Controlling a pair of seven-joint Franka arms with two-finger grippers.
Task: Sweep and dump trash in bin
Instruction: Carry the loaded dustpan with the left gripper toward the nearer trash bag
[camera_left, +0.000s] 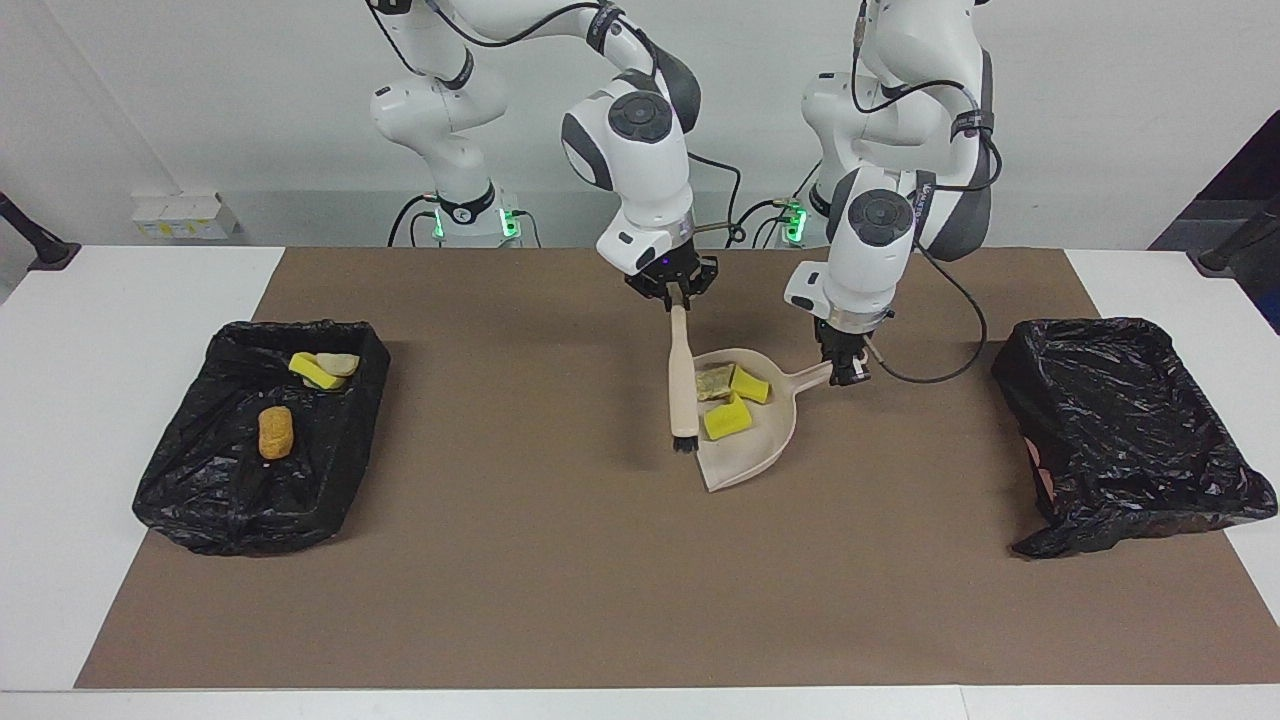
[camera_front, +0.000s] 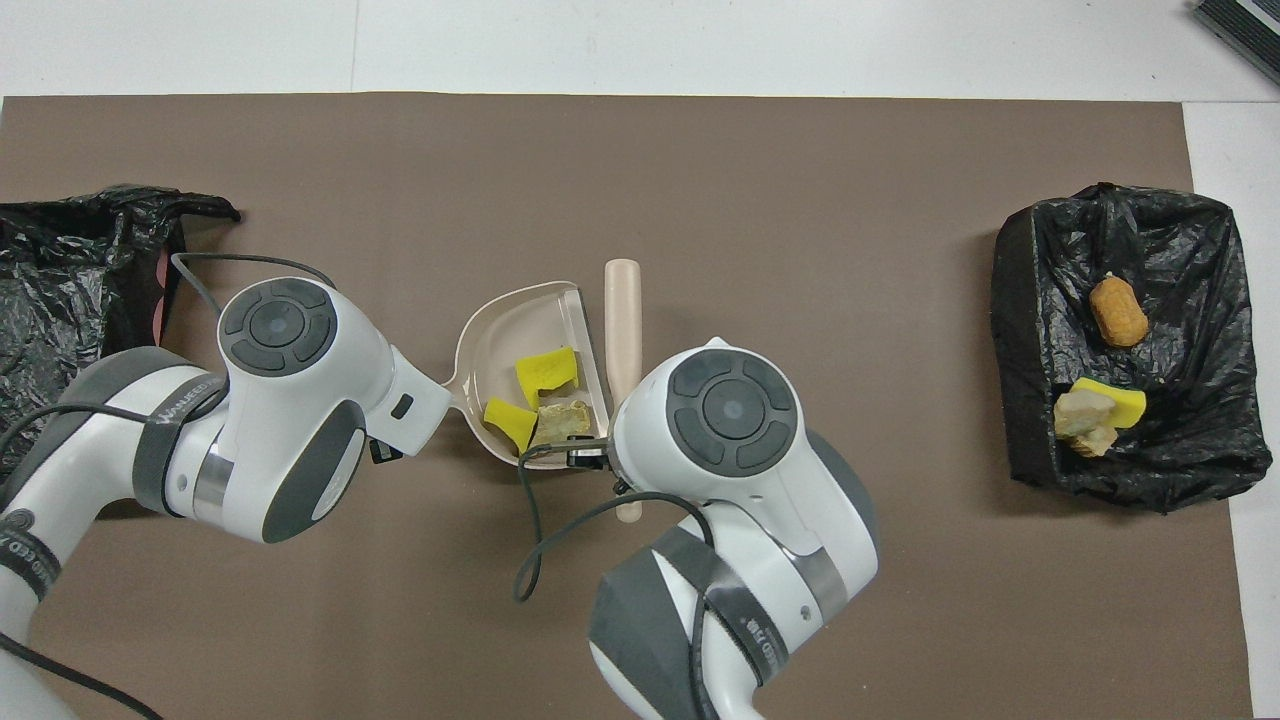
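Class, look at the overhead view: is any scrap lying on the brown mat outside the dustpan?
No, all three scraps sit inside the dustpan.

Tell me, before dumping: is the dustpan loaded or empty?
Loaded: the dustpan holds three scraps, none left on the mat beside it.

Brush (camera_left: 683, 385) is held raised by the dustpan's (camera_left: 757, 440) open mouth, and the right pincer (camera_left: 679, 300) grips its handle. Left pincer (camera_left: 846, 374) clamps the dustpan handle, crowding that end. Brown mat (camera_left: 560, 580) farther from the robots is open room, between the two black bins (camera_left: 200, 490) (camera_left: 1150, 500) at the desk's ends.
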